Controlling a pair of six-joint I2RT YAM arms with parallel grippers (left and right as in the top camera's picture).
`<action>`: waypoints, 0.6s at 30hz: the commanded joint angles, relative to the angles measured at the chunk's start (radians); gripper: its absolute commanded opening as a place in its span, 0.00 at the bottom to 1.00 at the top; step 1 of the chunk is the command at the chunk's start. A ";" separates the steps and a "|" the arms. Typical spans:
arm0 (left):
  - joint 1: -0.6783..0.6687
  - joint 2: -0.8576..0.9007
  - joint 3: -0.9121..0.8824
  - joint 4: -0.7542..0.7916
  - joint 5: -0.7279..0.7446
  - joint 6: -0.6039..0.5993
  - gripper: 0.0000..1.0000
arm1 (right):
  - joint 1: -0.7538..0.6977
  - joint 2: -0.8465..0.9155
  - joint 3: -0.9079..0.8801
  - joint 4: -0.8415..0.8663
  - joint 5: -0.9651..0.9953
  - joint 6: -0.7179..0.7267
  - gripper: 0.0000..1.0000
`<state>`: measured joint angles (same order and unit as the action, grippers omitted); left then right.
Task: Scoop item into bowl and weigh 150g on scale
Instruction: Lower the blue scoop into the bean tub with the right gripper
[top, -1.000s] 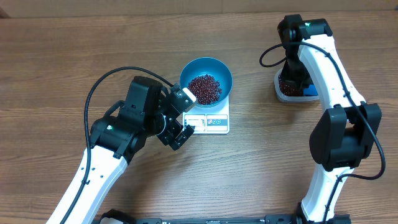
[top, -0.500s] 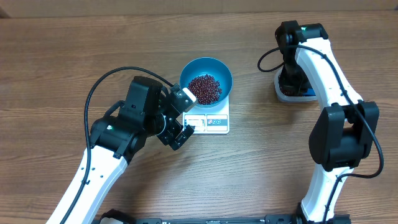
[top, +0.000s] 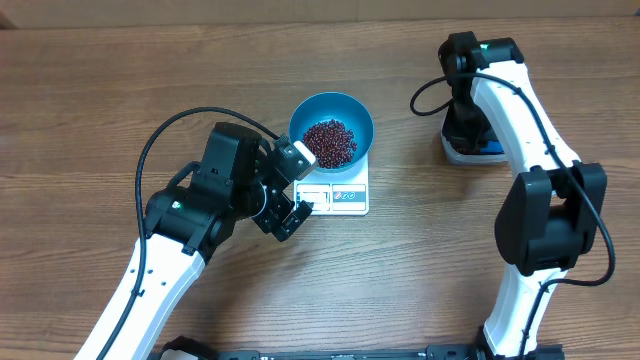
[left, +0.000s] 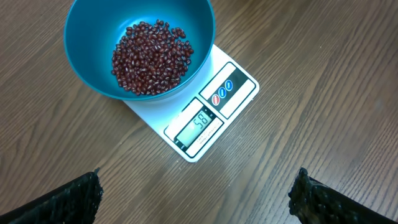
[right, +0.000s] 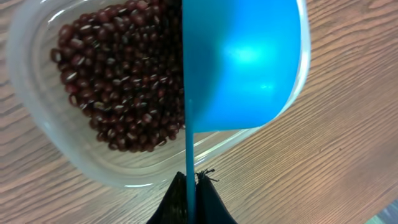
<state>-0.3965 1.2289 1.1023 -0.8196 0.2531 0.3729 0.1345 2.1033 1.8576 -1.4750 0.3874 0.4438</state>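
The blue bowl (top: 331, 112) stands on the white scale (top: 348, 196) and holds a heap of dark red-brown beans (top: 329, 142). In the left wrist view the bowl (left: 93, 68), its beans (left: 152, 57) and the scale (left: 233, 93) lie ahead; the display reads 58. My left gripper (top: 295, 190) (left: 199, 202) is open over bare wood just left of the scale. My right gripper (top: 465, 135) (right: 191, 186) is shut on the thin handle of a blue scoop (right: 239, 62), which hangs over the clear tub (right: 56, 143) of beans (right: 118, 81).
The clear tub (top: 452, 152) sits at the right of the table, mostly hidden under the right arm. A black cable (top: 160, 140) loops from the left arm over the wood. Bare wood lies between the scale and the tub.
My right gripper with the scoop has shifted slightly left over the tub and now covers the beans seen there earlier. The left arm, bowl and scale have not moved.
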 joint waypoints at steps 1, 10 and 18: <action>0.005 0.000 0.006 0.001 -0.002 -0.006 1.00 | 0.010 0.002 -0.005 0.005 -0.024 -0.007 0.04; 0.005 0.000 0.006 0.001 -0.002 -0.006 1.00 | 0.010 0.002 -0.005 0.004 -0.027 -0.008 0.04; 0.005 0.000 0.006 0.001 -0.002 -0.006 0.99 | 0.010 0.002 -0.005 0.013 -0.105 -0.043 0.04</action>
<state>-0.3965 1.2289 1.1019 -0.8196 0.2531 0.3729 0.1410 2.1033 1.8576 -1.4685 0.3241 0.4175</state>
